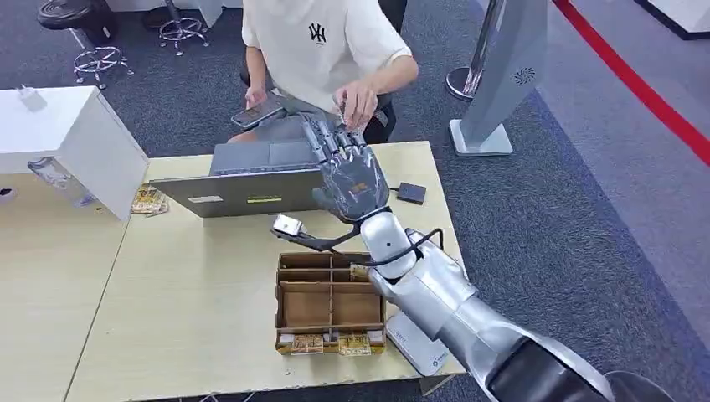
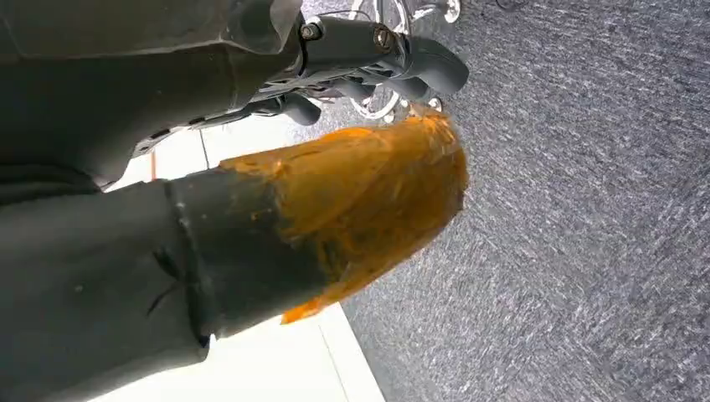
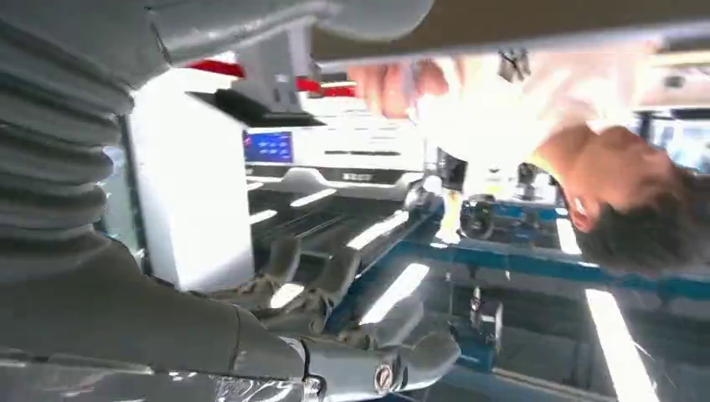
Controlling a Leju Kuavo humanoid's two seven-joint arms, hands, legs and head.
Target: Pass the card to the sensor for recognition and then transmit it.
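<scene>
right robot hand (image 1: 352, 176): fingers spread, empty, reaching toward person's hand (image 1: 358, 102) | cardboard box (image 1: 331, 303) nearer the camera on desk (image 1: 192, 293): cards (image 1: 331, 342) in front slot

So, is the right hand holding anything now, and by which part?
Apparently nothing: the right hand is stretched out with its fingers spread, and the person's hand is at their tips.

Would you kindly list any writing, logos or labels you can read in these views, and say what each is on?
"NY" monogram: on the chest of the person's white shirt.
Round swirl logo, no letters: on the grey stand.
Sticker on the laptop lid: too small to read.
Print on the white device at the table edge: too small.
Blue screen: blurred.
</scene>
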